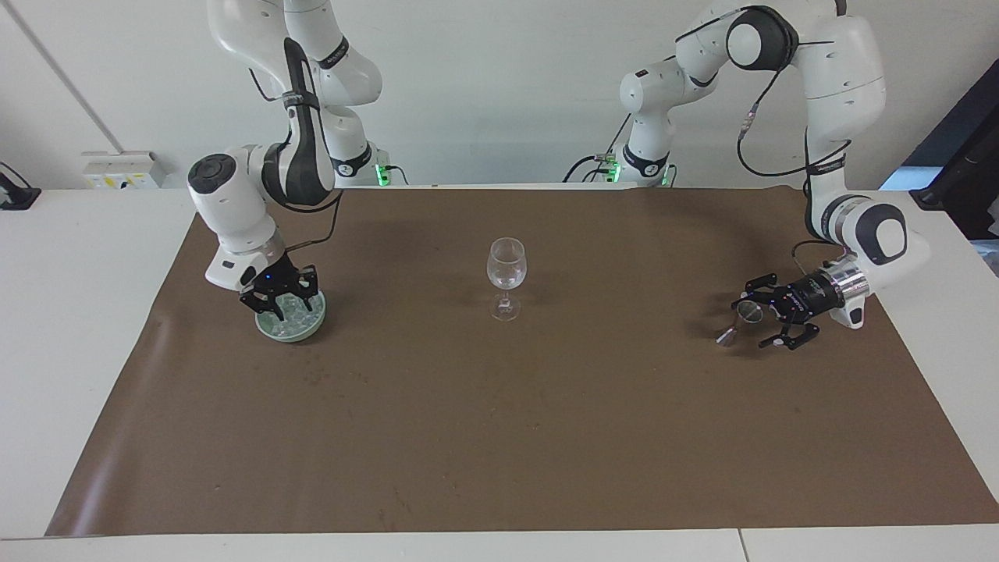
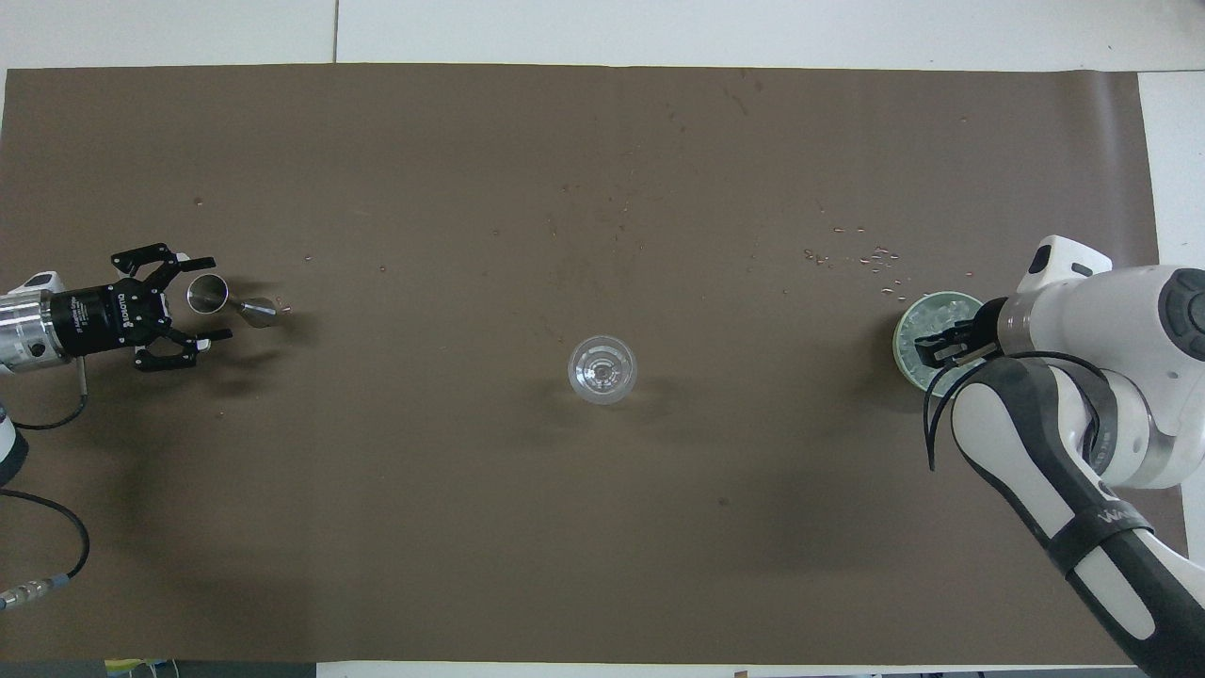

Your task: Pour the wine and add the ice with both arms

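A clear stemmed wine glass (image 1: 506, 269) (image 2: 602, 369) stands mid-mat and looks empty; wine is out of view. At the left arm's end, a small metal jigger (image 1: 748, 315) (image 2: 209, 294) stands on the mat. My left gripper (image 1: 749, 322) (image 2: 219, 297) is open around its cup, apart from it. At the right arm's end, a pale green bowl (image 1: 320, 316) (image 2: 899, 339) holds the ice (image 1: 300, 314) (image 2: 937, 315). My right gripper (image 1: 279, 300) (image 2: 941, 347) reaches down into the bowl among the ice. Whether it grips a cube is hidden.
A brown mat (image 1: 499, 437) (image 2: 602, 527) covers the white table. Small droplets (image 2: 875, 256) lie on the mat just farther from the robots than the bowl. A white socket box (image 1: 125, 168) sits off the mat at the right arm's end.
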Robot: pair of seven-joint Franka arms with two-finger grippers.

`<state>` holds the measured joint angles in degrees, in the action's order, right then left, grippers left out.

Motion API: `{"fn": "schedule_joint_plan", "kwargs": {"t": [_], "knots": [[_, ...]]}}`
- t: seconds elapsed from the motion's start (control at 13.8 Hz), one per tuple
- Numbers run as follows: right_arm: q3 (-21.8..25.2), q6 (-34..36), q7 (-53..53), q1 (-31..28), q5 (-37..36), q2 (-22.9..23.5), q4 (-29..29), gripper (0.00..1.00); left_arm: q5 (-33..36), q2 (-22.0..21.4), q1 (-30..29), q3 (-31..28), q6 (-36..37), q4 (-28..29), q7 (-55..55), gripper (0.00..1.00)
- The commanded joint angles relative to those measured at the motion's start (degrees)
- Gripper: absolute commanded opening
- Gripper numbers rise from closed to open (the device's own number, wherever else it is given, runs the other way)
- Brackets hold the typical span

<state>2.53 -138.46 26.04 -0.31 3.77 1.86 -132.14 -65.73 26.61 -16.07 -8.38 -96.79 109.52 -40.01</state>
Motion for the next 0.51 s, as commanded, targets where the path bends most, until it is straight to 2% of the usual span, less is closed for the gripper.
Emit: {"fn": "schedule_joint_plan", "kwargs": {"t": [0.0,0.14,0.29,0.43], "knots": [[-0.3,-1.2,-0.9,-0.2,1.2,2.0,0.5,0.57,7.8,-1.3,0.8,0.0,-4.4,-1.7,-0.1,1.00],[-0.3,-1.7,-0.5,-0.5,1.2,2.3,0.7,0.57,14.1,-1.6,1.4,0.1,-5.9,-2.5,0.0,1.00],[-0.3,-1.6,-0.6,-0.3,1.2,2.3,0.7,0.54,20.7,-1.5,4.4,0.1,-6.0,-5.1,-0.1,1.00],[-0.3,-2.4,-0.9,-0.2,1.2,3.2,0.7,0.54,23.5,-1.5,4.7,0.1,-6.0,-7.0,0.5,1.00]]}}
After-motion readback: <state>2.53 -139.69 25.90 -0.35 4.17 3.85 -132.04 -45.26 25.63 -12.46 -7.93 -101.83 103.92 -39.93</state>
